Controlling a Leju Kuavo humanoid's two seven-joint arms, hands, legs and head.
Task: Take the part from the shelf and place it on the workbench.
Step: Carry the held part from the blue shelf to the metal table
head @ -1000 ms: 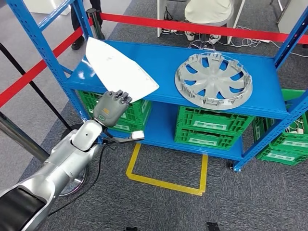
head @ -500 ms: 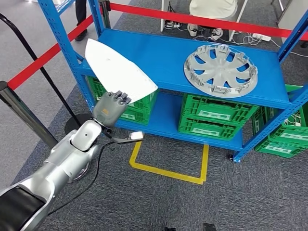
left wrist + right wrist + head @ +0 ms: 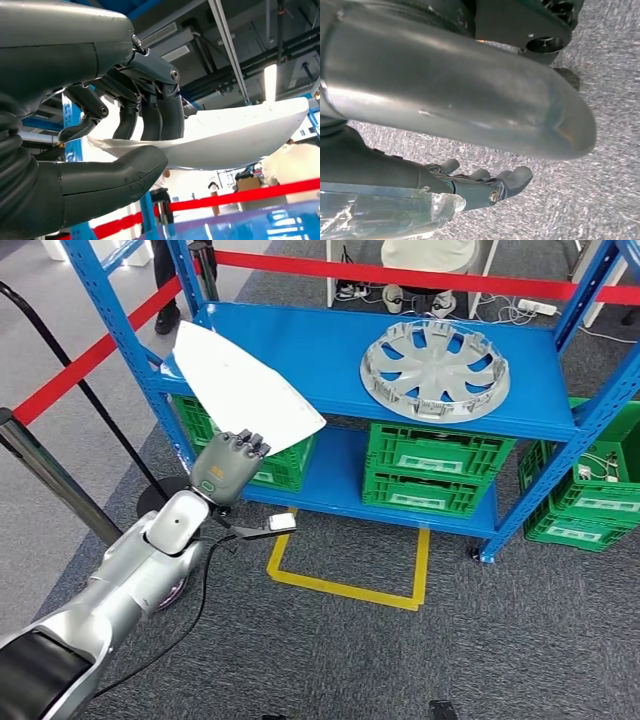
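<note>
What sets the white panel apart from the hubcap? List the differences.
The white panel is a plain, pointed, closed sheet; the hubcap is round, silver-grey and spoked with openings. The panel is gripped by the left hand and tilted, jutting past the blue shelf's front edge; the hubcap lies flat on the shelf, untouched. The panel sits at the shelf's left end, the hubcap toward its right. Both are at top-shelf level.

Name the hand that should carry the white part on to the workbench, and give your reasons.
Left. The left hand already grips the white panel by its near edge, thumb under and fingers over it. The right hand hangs low over the carpet, away from the shelf.
</note>
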